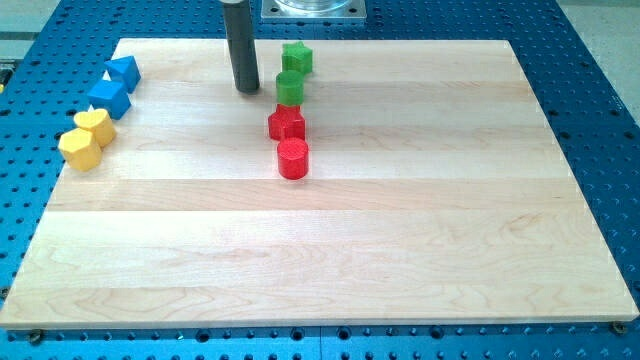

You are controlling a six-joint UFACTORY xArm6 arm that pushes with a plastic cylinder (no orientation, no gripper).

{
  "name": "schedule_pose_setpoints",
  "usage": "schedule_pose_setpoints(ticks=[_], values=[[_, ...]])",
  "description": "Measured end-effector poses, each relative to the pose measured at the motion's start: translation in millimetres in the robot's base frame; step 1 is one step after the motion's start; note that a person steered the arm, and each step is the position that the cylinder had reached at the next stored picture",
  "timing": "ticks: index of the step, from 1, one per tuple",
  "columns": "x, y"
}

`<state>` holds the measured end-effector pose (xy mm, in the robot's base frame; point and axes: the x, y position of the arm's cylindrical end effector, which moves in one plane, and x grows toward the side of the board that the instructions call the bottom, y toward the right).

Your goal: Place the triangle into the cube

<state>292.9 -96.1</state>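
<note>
A blue triangle (123,71) lies at the board's upper left. A blue cube (109,98) sits just below it, touching or nearly touching. My tip (247,90) is on the board to the right of both blue blocks, well apart from them, and just left of a green cylinder (290,87).
A yellow heart (95,126) and a yellow hexagon (80,149) sit below the cube at the left edge. A green star (297,58), a red star (286,124) and a red cylinder (293,159) form a column with the green cylinder. The wooden board (400,250) lies on a blue perforated table.
</note>
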Motion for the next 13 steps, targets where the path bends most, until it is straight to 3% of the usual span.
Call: schedule_pose_setpoints(ticks=[2,3,4,5,6,7,9,13], values=[[9,-6],[33,-22],[82,-30],[163,-36],[227,-81],[252,-134],[211,-209],[83,-209]])
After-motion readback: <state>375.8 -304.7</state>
